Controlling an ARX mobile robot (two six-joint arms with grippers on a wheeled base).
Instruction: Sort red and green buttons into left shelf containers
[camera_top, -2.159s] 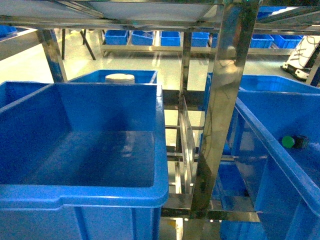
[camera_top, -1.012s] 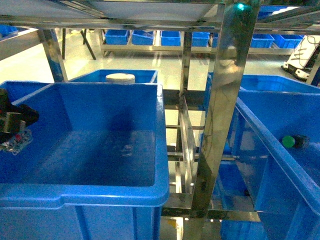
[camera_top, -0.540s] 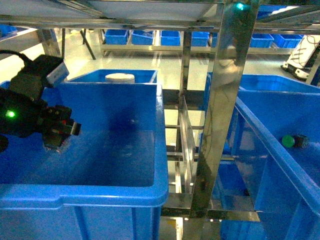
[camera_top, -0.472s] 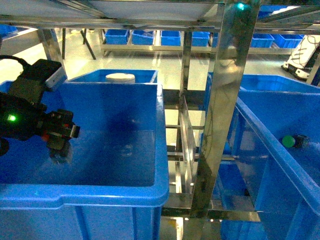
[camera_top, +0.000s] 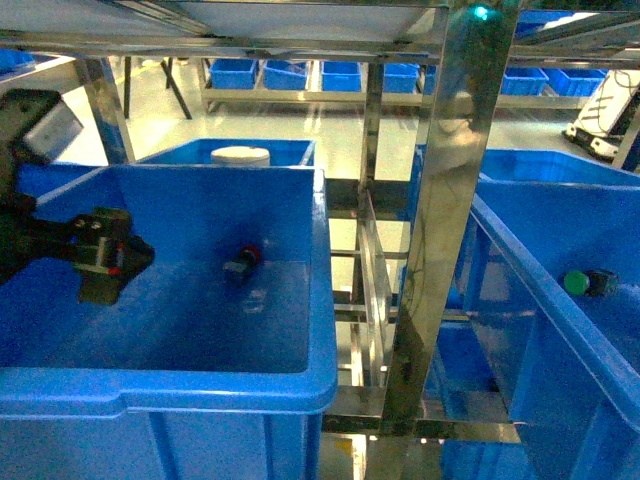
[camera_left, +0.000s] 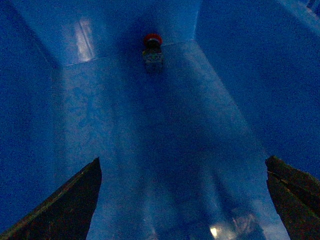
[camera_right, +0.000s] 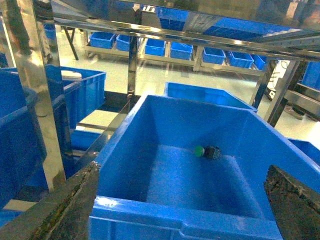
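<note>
Two deep rectangular blue plastic bins with thick rolled rims sit on a polished steel shelf frame (camera_top: 440, 200). The left bin (camera_top: 200, 385) holds a small red-capped push-button (camera_left: 152, 46) against its smooth far wall; the right bin (camera_right: 170, 215) holds a round green-capped button on a dark body (camera_right: 207, 151). The black left gripper (camera_top: 100, 255) hovers inside the left bin, jaws spread, holding nothing. The right gripper's (camera_right: 185, 210) dark, rough-looking jaws stand apart, apparently short of the right bin

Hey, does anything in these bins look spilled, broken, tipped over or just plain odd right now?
Nothing looks spilled or damaged. The red button lies on its side at the far wall of the left bin, and the green button lies sideways in the right bin.
</note>
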